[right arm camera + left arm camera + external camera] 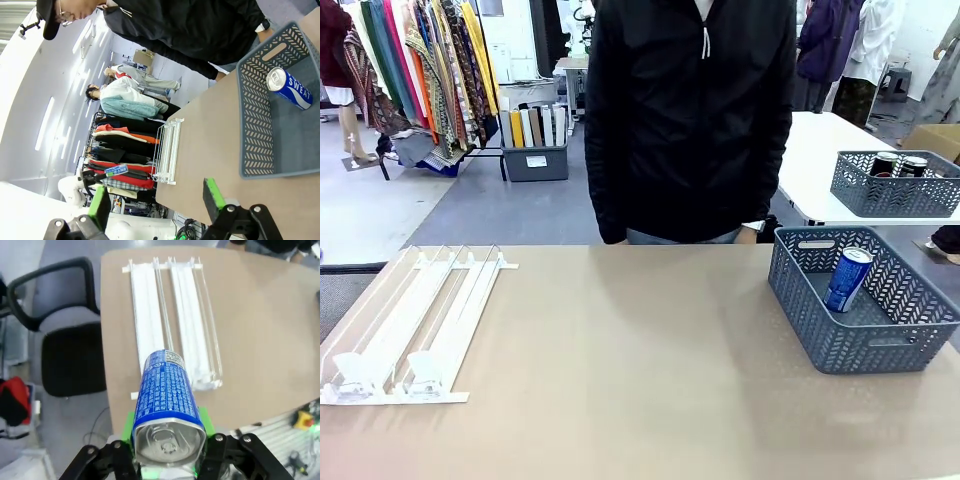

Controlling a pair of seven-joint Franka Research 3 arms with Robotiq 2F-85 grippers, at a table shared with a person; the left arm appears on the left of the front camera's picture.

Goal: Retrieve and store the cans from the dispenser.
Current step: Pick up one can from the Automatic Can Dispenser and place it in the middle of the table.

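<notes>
The left gripper [167, 452] has its green pads [131, 426] clamped on either side of a blue-and-white can [167, 400], silver top toward the wrist camera, the can's far end pointing down over the near end of the dispenser [172, 322]. The gripper hangs above the table's [260, 340] edge, with a black chair [65, 345] just off the table beside it. The right gripper [156, 202] has its fingers spread wide with nothing between them, held above the table and rolled sideways. Beyond it a second blue can [290, 89] stands upright in the grey basket [865, 330]. A person [690, 120] in a black jacket stands at the far side.
</notes>
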